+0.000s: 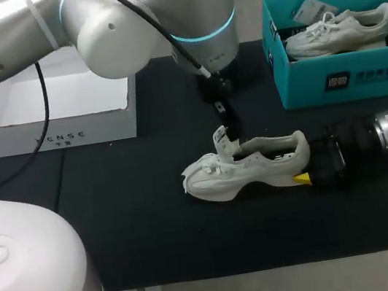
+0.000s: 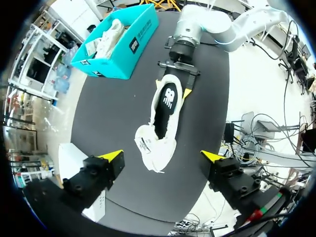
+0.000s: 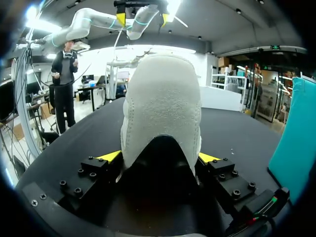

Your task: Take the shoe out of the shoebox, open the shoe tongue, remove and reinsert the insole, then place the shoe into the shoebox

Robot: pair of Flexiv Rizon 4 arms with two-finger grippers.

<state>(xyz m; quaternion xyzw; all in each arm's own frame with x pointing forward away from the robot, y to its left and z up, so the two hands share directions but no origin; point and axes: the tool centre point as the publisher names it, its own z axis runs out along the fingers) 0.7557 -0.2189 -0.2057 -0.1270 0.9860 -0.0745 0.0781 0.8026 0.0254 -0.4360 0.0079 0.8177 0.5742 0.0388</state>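
A white shoe (image 1: pixel 249 166) lies on its sole in the middle of the black table, toe toward my left. Its tongue (image 1: pixel 221 140) stands pulled up. In the left wrist view the shoe (image 2: pixel 160 123) shows a dark insole (image 2: pixel 167 101) inside it. My right gripper (image 1: pixel 304 161) is level with the table and shut on the heel, one yellow tip on each side (image 3: pixel 160 157). My left gripper (image 1: pixel 222 115) hangs above the tongue and points straight down. It is wide open (image 2: pixel 163 157), with the shoe's front far below it and nothing held.
A teal shoebox (image 1: pixel 346 81) stands at the back right with another white shoe (image 1: pixel 338 30) in it. An open white box (image 1: pixel 59 130) sits at the back left. Bare black mat runs along the table's front.
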